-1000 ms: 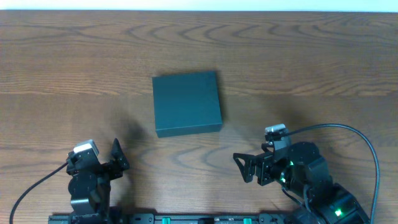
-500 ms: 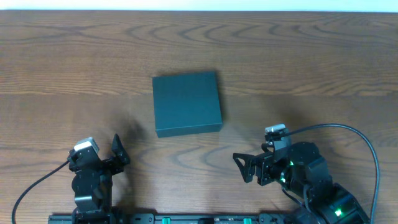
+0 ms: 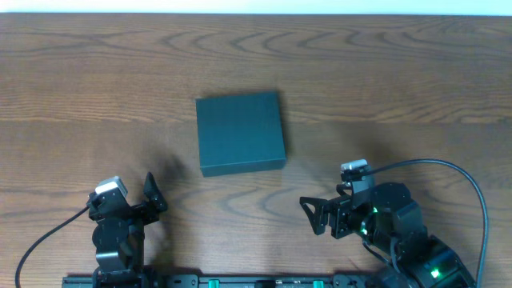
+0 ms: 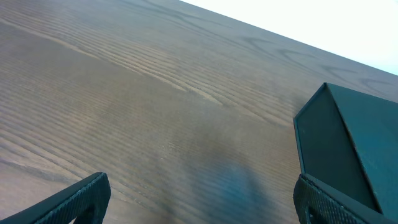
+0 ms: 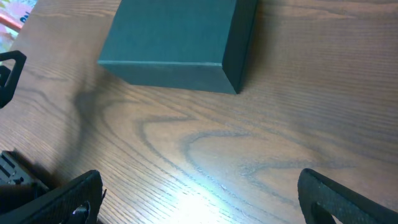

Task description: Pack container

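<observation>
On the wooden surface (image 3: 400, 80), from overhead, the shut box (image 3: 240, 132) lies ahead between the left end effector (image 3: 154, 196) and right end effector (image 3: 310, 214), both open and empty, while the left wrist view shows it ahead-right and the right wrist view ahead-left, neither clearly nearer.

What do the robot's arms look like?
Both are black and chunky. The left gripper and right gripper each have two pointed black fingers. A grey-white block sits on each wrist, a thin black cable trails from each arm, and small green lights glow on the right arm.
</observation>
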`<state>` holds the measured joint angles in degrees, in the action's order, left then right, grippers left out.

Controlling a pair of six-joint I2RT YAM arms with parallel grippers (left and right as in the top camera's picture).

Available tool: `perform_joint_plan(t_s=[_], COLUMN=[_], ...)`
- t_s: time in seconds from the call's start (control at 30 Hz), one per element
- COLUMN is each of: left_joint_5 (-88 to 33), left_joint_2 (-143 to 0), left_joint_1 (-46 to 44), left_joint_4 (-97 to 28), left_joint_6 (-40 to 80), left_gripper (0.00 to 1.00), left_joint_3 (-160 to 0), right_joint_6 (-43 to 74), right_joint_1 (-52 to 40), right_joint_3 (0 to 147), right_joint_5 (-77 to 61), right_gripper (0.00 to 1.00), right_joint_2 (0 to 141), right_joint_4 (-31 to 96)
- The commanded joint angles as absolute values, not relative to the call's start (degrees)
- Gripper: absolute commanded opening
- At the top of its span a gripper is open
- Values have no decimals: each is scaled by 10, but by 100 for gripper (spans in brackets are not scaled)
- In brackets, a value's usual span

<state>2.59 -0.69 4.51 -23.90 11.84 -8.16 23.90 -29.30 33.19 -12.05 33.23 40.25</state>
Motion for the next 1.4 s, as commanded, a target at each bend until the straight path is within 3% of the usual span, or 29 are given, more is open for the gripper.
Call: perform_joint_plan(t_s=[0.0,0.4,0.6,0.97,1.37], left_joint_5=[34,34,34,34,34], left_joint_2=[-3,-3,-3,-3,-3], left_joint_1=[49,49,49,49,49], left_joint_4=[-237,-237,-237,-237,-237], left_joint_6=[122,122,122,122,122], left_gripper=[95,95,95,95,95], left_joint_3=[-69,-69,-69,-69,-69], right_joint_6=[246,240,89,-102,-103], right_joint_1=[-289,-289,-278,-133,-133], right_joint_3=[336,336,330,252,119], right_joint_5=[-123,-121,-13,-7,-9], right_gripper=[99,99,99,99,99], right_joint_2=[330,330,313,165,23], right_joint_4=[403,405,407,363,355])
